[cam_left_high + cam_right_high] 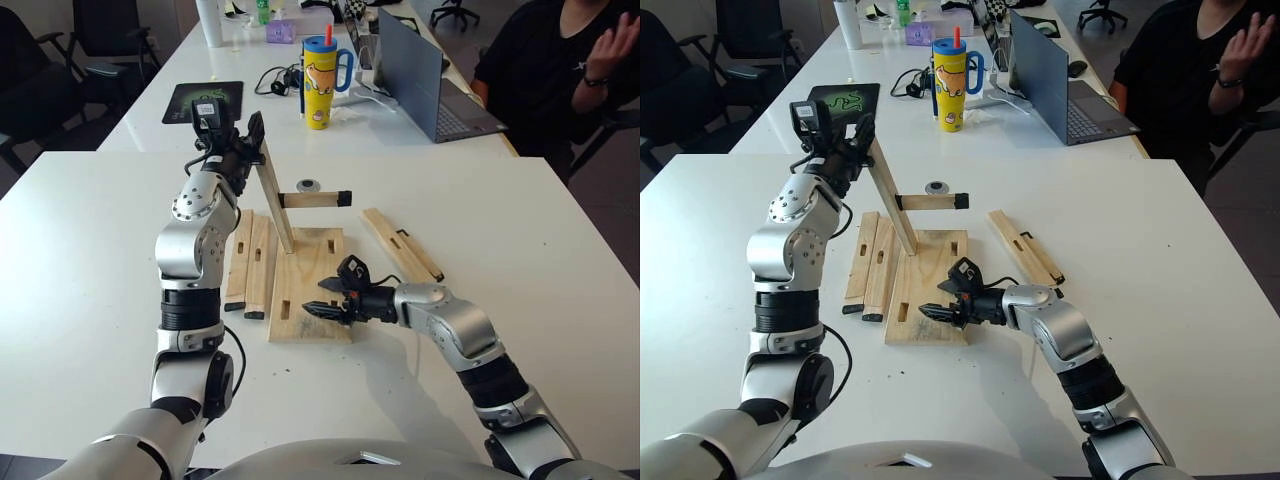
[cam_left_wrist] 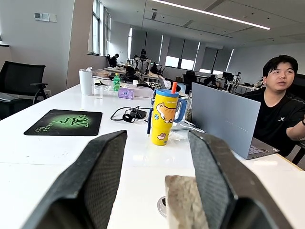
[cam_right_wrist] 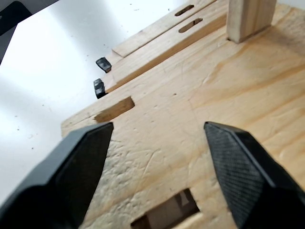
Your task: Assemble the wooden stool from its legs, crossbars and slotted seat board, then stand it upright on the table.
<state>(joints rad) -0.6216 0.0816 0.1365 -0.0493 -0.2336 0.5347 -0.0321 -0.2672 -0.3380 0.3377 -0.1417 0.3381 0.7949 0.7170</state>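
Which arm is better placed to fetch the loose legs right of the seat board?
Right: the right hand, open over the seat board, is nearer those loose legs; the left hand is at the standing leg.

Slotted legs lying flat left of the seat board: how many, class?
2. The inner leg lies beside the seat board's left edge; the outer leg lies alongside, farther left. None seems hidden.

The left arm point(image 1: 190, 240) stands upright from a bent elbow, its forearm angled forward and up, its wrist carrying the left gripper point(image 1: 256, 138) high. The fingers point(image 2: 95, 176) are spread, with the end of a wooden leg point(image 2: 183, 202) against one inner pad. The right arm point(image 1: 450, 325) lies low and bends inward at the elbow, so the right gripper point(image 1: 318, 310) points toward the robot's left — jaws wide apart, nothing between them.
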